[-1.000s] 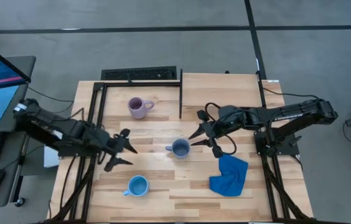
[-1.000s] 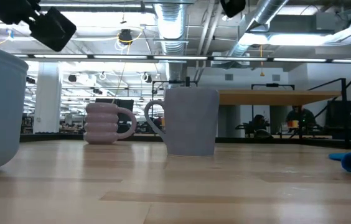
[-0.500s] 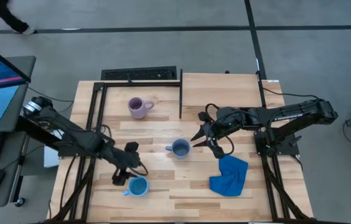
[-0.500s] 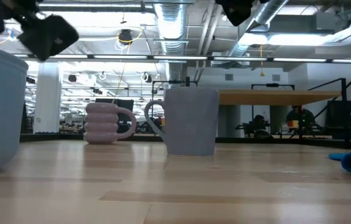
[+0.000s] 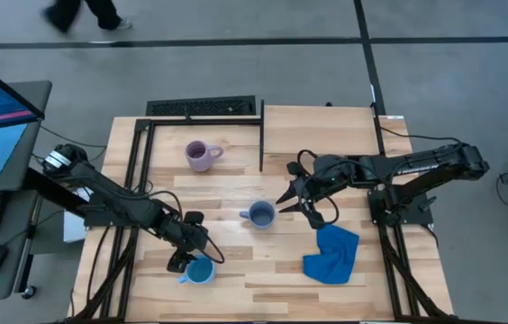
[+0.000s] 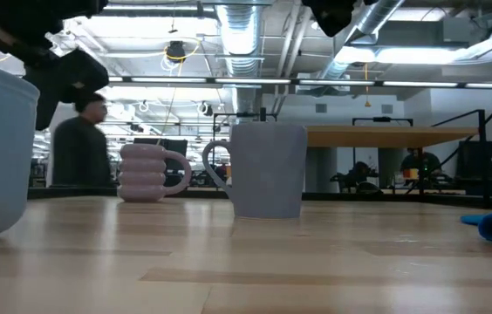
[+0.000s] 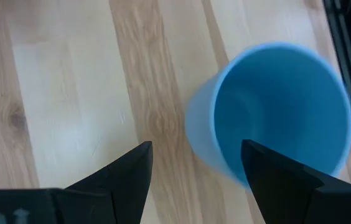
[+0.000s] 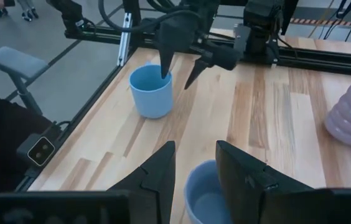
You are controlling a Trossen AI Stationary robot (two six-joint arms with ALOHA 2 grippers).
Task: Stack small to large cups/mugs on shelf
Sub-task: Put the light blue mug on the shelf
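The light blue mug (image 5: 199, 269) stands upright near the table's front left. My left gripper (image 7: 194, 149) is open and tipped down over it. One finger is over the mug's mouth and the other outside its wall (image 7: 203, 134); whether either touches, I cannot tell. The grey-blue mug (image 5: 260, 214) stands mid-table. My right gripper (image 5: 285, 202) hangs open above and just right of it. The lilac mug (image 5: 202, 155) stands at the far left. The pale wood shelf (image 5: 319, 130) with its black bar (image 5: 261, 137) lies at the far middle.
A crumpled blue cloth (image 5: 332, 254) lies right of the grey-blue mug, near the right arm's base. Black frame rails (image 5: 137, 171) run along the table's left side. A person (image 6: 76, 144) passes in the room behind the table.
My left gripper has swung toward the table's near edge and down, tipping its fingers steeply downward until they straddle the light blue mug's wall; it has stayed open. The mugs have kept their places. A person has walked into the room behind.
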